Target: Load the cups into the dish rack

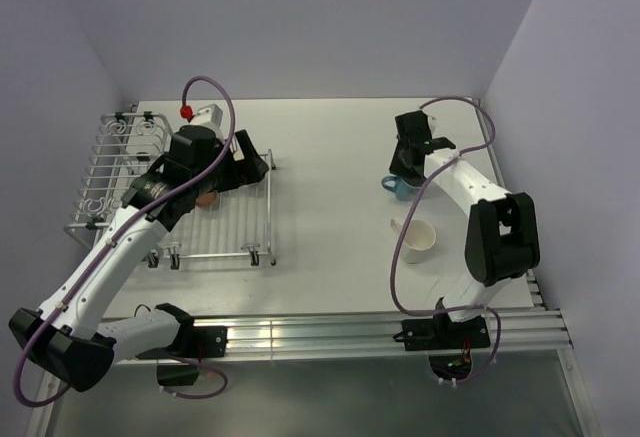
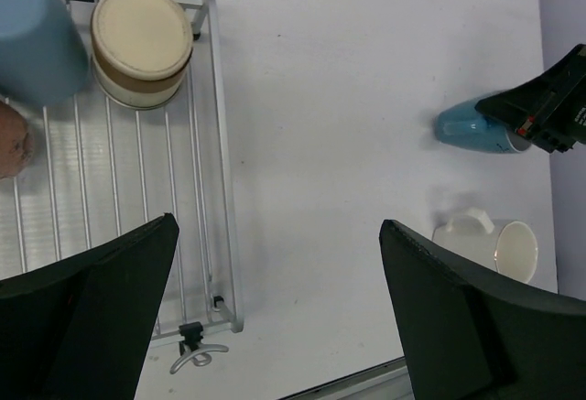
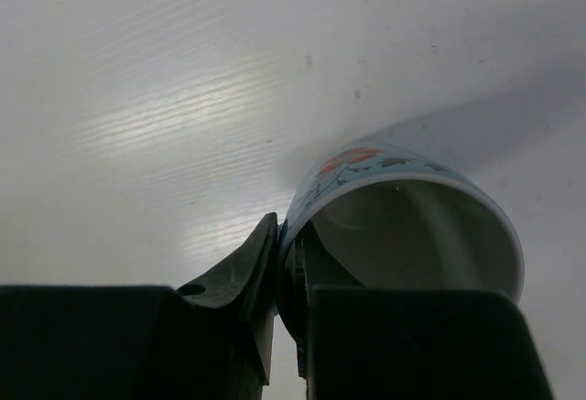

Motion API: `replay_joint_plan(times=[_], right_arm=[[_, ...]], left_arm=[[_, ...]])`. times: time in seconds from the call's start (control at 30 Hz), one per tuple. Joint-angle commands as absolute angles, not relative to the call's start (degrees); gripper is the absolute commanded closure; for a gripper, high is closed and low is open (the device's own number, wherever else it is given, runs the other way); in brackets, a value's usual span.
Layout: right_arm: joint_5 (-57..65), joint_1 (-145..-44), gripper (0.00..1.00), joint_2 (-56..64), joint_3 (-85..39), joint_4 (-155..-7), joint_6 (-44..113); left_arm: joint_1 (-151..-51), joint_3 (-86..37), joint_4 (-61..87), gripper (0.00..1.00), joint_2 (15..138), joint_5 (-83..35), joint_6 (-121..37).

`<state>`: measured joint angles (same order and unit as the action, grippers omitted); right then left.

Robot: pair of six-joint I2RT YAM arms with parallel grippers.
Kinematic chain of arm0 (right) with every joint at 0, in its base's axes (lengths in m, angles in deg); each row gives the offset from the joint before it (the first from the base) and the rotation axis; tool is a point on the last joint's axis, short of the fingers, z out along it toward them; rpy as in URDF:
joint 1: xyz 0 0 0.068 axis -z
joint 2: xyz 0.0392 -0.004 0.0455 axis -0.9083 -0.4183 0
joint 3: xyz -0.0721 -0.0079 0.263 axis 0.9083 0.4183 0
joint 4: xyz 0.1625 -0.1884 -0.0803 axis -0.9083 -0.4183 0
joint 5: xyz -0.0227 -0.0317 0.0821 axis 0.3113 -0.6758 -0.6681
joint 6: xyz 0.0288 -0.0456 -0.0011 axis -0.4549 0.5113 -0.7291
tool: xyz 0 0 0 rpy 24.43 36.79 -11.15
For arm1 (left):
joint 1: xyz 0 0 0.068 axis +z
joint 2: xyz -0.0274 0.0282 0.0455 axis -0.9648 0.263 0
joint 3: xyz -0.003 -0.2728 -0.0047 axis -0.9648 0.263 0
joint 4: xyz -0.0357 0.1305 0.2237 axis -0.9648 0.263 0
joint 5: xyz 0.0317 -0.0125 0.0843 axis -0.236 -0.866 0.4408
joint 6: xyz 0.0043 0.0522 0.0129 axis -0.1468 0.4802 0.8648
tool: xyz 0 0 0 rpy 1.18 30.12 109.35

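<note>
Claws over your bench (image 1: 330, 172): your right claw (image 3: 286, 254) pinches the rim of the light blue cup (image 3: 412, 235), which stands upright at 3 o'clock. Your left claw (image 2: 279, 226) hangs wide open above the dish rack (image 1: 230, 229) at 9 o'clock. The cream-white mug (image 1: 418, 238) sits at 4 o'clock.

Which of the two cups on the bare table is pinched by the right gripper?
The light blue cup with the white inside: the right gripper clamps its wall. The cream-white mug, nearer the arm bases, is untouched.
</note>
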<state>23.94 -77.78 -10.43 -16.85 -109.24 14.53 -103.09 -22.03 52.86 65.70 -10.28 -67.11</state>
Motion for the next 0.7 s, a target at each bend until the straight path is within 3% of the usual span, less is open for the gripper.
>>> replay_joint_plan(times=[0.0, 0.13, 0.27, 0.37, 0.53, 0.67], right_arm=[[17.23, -80.64, 1.0, -1.23, -22.19, -106.51, 15.27], [1.1, -83.37, 1.0, 5.1, -21.33, -102.04, 14.31], [-12.47, -85.48, 1.0, 13.79, -16.67, -92.99, 10.8], [-23.25, -86.45, 1.0, 17.67, -11.66, -82.62, 6.15], [-31.56, -88.29, 1.0, 23.83, -3.75, -64.16, -3.7], [-34.2, -89.88, 1.0, 26.47, 0.91, -53.61, -8.18]], left_arm=[[-103.23, -22.6, 47.64, 0.01, 66.23, -14.48, -65.45], [-101.39, -23.4, 45.19, 0.01, 67.46, -21.41, -65.19], [-96.56, -20.42, 38.96, 0.01, 68.08, -39.64, -66.77], [-93.39, -18.39, 32.63, 0.01, 68.43, -46.45, -69.22], [-91.01, -12.07, 17.87, 0.01, 68.34, -60.51, -76.95], [-91.02, -7.94, 4.08, 0.01, 67.55, -65.19, -84.78]])
